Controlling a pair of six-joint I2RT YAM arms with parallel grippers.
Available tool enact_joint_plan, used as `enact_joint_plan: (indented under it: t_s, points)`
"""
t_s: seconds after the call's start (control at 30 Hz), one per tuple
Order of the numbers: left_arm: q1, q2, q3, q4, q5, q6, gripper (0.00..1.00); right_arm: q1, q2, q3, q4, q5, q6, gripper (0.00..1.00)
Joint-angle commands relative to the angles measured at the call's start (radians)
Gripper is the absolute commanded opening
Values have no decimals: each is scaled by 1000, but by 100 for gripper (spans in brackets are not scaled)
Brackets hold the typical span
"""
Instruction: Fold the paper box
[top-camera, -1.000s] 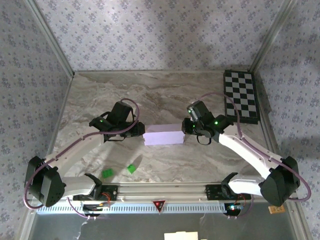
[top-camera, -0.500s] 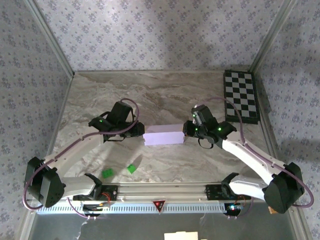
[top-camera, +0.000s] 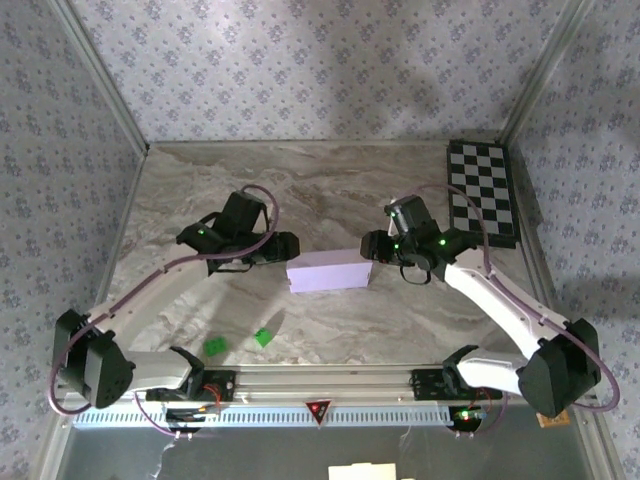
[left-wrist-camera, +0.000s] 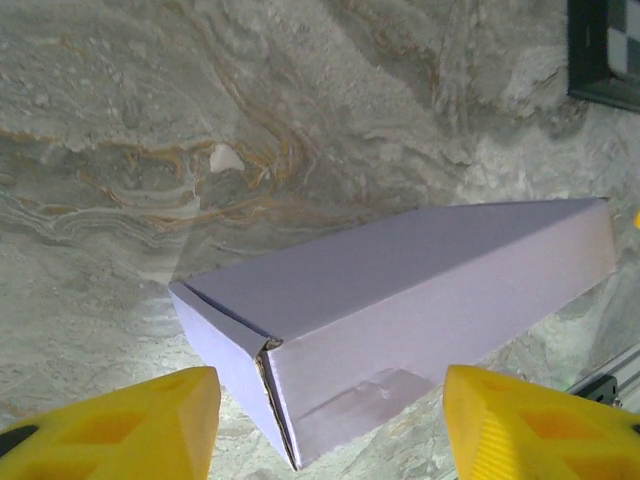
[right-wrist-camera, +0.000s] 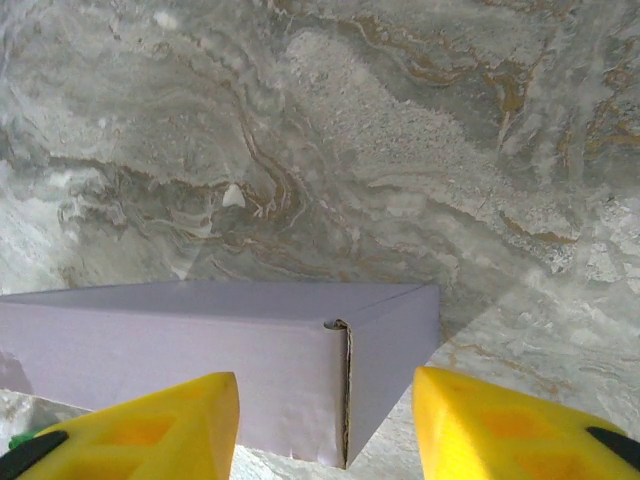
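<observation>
The paper box (top-camera: 328, 270) is pale-lilac cardboard, folded shut into a long, shallow rectangular block. It lies flat on the marbled desk (top-camera: 330, 190) at the centre of the top view, long side running left to right. Its corner seams gape slightly.

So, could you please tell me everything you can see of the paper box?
The paper box is pale lilac thin cardboard, folded into a long, shallow, closed rectangular box with creased seams at its end corners. It lies flat on the marble table, between the arms. The left gripper and right gripper stand open at its two ends; neither clamps it.
</observation>
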Motion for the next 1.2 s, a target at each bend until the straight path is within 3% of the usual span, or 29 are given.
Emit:
enact_joint_plan:
  t_s: [0.0,0.43,0.7,0.8,0.87,1.17]
  points:
    - [3,26,-2,0,53,7,62,-16,20,21,-17,-55,-31,51]
    - [-10,78,-87,-78,44,87,50,-54,75,-49,31,-125,-30,44]
    - [-32,131,-87,-196,-64,168,29,-59,65,-74,40,-128,-14,30]
    - [-36,124,-57,-185,-58,170,26,-59,64,-65,46,-142,-12,27]
    - [-36,110,-24,-177,-52,163,27,-59,63,-49,44,-149,-13,28]
    - [-26,23,81,-129,-43,92,56,-68,58,39,6,-153,-46,43]
